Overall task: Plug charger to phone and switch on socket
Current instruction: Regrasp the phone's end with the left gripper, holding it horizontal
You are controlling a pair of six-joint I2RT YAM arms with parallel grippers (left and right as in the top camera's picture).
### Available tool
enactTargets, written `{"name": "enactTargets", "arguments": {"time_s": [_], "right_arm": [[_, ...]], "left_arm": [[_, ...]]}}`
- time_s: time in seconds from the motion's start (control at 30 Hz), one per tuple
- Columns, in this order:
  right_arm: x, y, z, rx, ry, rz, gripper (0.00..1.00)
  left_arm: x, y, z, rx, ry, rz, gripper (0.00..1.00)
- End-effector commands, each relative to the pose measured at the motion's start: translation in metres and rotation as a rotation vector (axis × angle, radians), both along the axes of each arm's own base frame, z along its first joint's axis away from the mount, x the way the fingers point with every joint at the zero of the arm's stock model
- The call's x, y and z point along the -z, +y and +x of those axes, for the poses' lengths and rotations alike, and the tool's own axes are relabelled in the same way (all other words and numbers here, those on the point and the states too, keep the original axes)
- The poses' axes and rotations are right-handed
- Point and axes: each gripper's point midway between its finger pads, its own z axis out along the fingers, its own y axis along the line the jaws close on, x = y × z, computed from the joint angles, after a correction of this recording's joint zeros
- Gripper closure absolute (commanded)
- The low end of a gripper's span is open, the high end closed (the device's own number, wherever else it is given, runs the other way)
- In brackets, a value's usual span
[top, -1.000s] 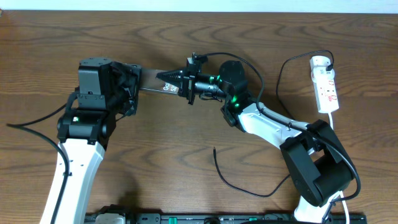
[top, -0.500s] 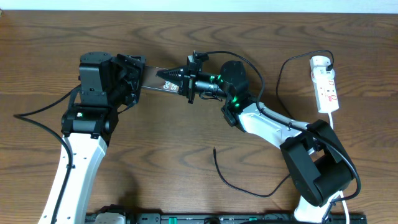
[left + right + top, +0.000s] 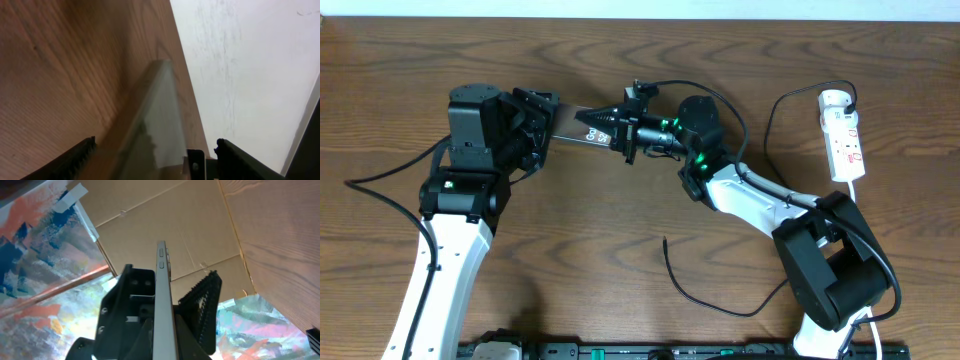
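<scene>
**Handover in progress.** The right claw [image 3: 609, 129] is pinching the phone [image 3: 573, 121] edge-on above the counter [image 3: 580, 230]. Over the last second the left claw [image 3: 534, 118] has been swinging up, and its fingers are now standing spread around the phone's far end. The charger [image 3: 666, 242] is lying loose, well apart from the phone. The socket [image 3: 843, 138] is sitting untouched. We judge that plugging is not yet beginning.
</scene>
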Motion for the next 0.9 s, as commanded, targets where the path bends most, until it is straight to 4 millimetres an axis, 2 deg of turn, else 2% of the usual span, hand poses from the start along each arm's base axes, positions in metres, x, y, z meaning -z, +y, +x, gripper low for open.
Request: {"name": "enactTargets", "arguments": {"time_s": [0.0,0.23,0.5,0.7,0.87], "right_arm": [[-0.013,-0.007,0.007,0.016,-0.019,0.022,0.99],[-0.007,-0.010,0.011,0.026,0.008,0.005,0.99],[-0.004,-0.012,0.016,0.052,0.022,-0.001,0.99],[-0.004,-0.015,0.020,0.064,0.023,-0.001,0.99],[-0.004,-0.016,0.021,0.068,0.023,-0.001,0.99]], "left_arm": [[0.009,0.000,-0.003,-0.021,0.037,-0.042,0.27],[0.008,0.001,-0.001,-0.048,0.041,-0.073,0.26],[-0.007,-0.004,0.008,-0.038,-0.022,-0.117,0.26],[-0.003,-0.004,0.007,-0.047,-0.010,-0.129,0.26],[0.001,-0.012,0.009,-0.019,-0.040,-0.174,0.26]]}}
